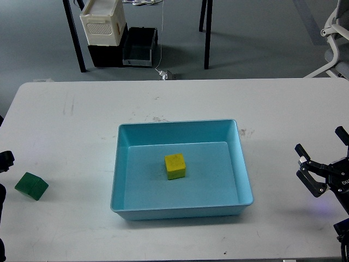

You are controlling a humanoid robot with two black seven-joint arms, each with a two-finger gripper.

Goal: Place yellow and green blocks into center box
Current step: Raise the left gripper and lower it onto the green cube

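A yellow block (175, 166) lies inside the light blue box (120, 169) at the middle of the white table. A green block (31, 186) lies on the table at the far left, apart from the box. My right gripper (322, 164) is open and empty at the right edge of the view, well right of the box. Of my left arm only a small dark part (5, 161) shows at the left edge, just above the green block; its fingers are out of view.
The white table (180, 103) spreads around the box. Beyond its far edge, on the floor, stand a white crate (102, 22), a black bin (139, 46), table legs and a white chair (335, 38).
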